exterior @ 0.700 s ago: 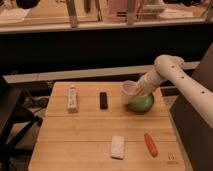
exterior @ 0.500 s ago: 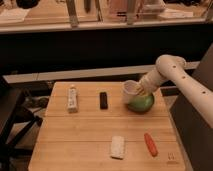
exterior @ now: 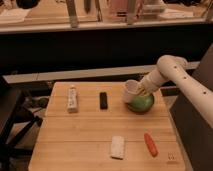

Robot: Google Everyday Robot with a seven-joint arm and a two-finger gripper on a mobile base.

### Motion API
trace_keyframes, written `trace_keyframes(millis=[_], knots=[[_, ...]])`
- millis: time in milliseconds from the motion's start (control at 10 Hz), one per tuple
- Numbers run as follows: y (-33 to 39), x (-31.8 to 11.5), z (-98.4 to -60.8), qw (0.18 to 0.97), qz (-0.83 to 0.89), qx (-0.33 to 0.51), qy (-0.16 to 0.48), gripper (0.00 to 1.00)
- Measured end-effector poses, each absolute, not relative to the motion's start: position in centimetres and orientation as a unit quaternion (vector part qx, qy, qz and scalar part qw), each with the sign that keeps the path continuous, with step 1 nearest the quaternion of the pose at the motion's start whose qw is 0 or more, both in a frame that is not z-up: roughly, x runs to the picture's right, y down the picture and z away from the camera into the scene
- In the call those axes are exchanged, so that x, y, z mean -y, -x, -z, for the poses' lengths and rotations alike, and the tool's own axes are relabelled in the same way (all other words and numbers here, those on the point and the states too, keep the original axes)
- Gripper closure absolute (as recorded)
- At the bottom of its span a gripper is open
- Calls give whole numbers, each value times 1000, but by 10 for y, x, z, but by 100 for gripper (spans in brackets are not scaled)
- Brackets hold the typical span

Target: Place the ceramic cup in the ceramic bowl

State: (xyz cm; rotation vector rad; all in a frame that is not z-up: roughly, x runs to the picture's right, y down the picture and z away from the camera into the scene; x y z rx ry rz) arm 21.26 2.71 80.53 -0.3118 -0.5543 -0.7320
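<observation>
The green ceramic bowl [exterior: 141, 103] sits on the wooden table [exterior: 90, 135] at the far right. The white ceramic cup [exterior: 131, 90] is tilted at the bowl's left rim, partly over the bowl. My gripper [exterior: 140, 91] is at the end of the white arm that reaches in from the right; it is right beside the cup, above the bowl, and seems to hold it.
On the table are a white tube-like item [exterior: 73, 98] at the left, a small black block [exterior: 103, 100], a flat white block [exterior: 117, 147] near the front, and an orange-red carrot-like item [exterior: 150, 144]. A dark counter runs behind the table.
The cup and gripper have shifted only slightly at the bowl's left rim. Nothing else has moved.
</observation>
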Motion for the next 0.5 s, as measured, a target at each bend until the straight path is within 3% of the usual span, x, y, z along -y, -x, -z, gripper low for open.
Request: trace_keyframes(millis=[500], knots=[[-219, -30, -809, 891, 340, 259, 150, 100]])
